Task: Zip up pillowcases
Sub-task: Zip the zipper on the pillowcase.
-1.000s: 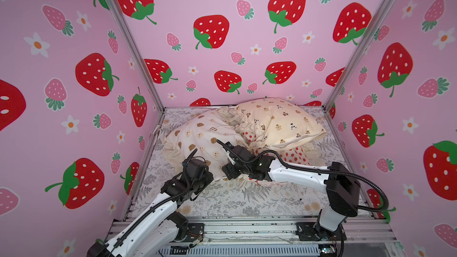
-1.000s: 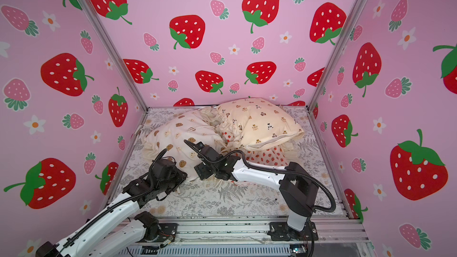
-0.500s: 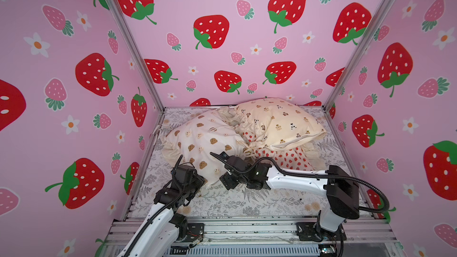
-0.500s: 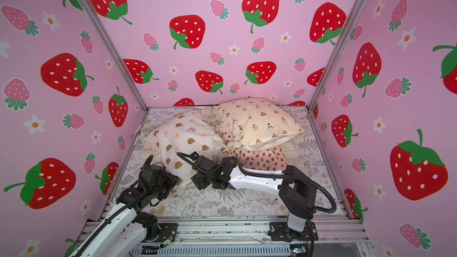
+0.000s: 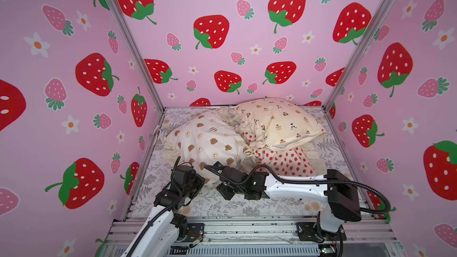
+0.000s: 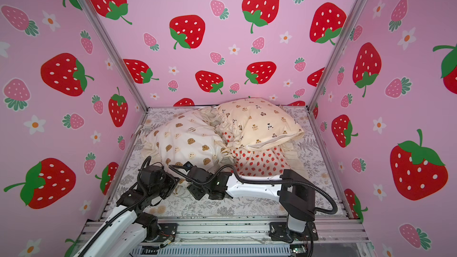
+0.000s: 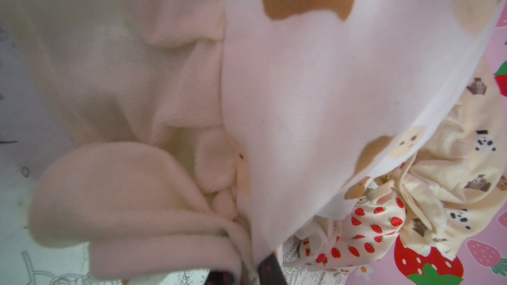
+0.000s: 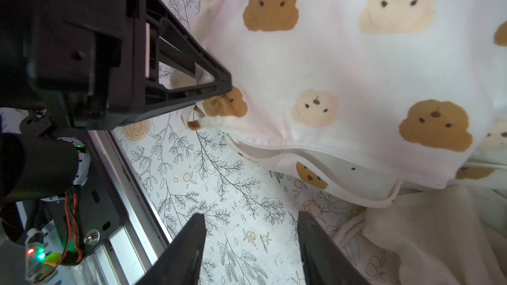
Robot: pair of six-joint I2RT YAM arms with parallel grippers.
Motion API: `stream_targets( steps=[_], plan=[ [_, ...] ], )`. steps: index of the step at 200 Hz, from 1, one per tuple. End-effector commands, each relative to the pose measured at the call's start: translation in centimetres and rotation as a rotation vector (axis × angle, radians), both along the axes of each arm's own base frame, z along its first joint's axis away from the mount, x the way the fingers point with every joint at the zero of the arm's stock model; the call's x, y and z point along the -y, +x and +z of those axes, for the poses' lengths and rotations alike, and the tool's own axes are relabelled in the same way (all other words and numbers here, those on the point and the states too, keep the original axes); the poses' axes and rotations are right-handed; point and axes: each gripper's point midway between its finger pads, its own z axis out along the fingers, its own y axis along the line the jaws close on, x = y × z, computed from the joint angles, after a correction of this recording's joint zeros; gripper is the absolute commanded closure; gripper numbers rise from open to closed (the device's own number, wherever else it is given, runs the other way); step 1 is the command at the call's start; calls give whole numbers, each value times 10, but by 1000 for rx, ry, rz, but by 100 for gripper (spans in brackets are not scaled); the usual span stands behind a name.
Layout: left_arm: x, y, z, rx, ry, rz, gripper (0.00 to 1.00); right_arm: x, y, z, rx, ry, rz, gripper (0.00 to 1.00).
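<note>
The bear-face pillowcase (image 5: 205,142) (image 6: 183,142) lies at the left. The bears-and-pandas pillowcase (image 5: 279,122) (image 6: 259,122) rests behind it, on the strawberry pillowcase (image 5: 284,161) (image 6: 259,161). My left gripper (image 5: 201,182) (image 6: 179,180) (image 7: 247,270) is shut on the near corner of the bear-face pillowcase (image 7: 329,91) (image 8: 356,64). In the right wrist view its tip (image 8: 225,89) pinches that corner. The zipper (image 8: 301,154) gapes along the near edge. My right gripper (image 5: 223,191) (image 6: 195,192) (image 8: 249,220) stands open over the sheet, just short of that zipper.
A grey fern-and-flower sheet (image 5: 247,206) (image 8: 219,187) covers the floor. Pink strawberry walls (image 5: 74,95) close in on the left, back and right. An aluminium rail (image 5: 247,228) (image 8: 123,187) runs along the front, beside the arm bases.
My left gripper has closed on the bear-face pillowcase's near corner. My right gripper has drawn back toward the front and its fingers have narrowed.
</note>
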Motion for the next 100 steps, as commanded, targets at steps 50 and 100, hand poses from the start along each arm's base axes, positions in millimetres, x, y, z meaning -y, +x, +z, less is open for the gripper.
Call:
stream_targets(
  steps=[50,100],
  plan=[
    [21,1,40,58,-95,-93,93,-7,-11,-1,-15,-5,-85,58],
    [28,2,50,74,-129,-117,100,-18,-12,-3,11,-42,-133,58]
  ],
)
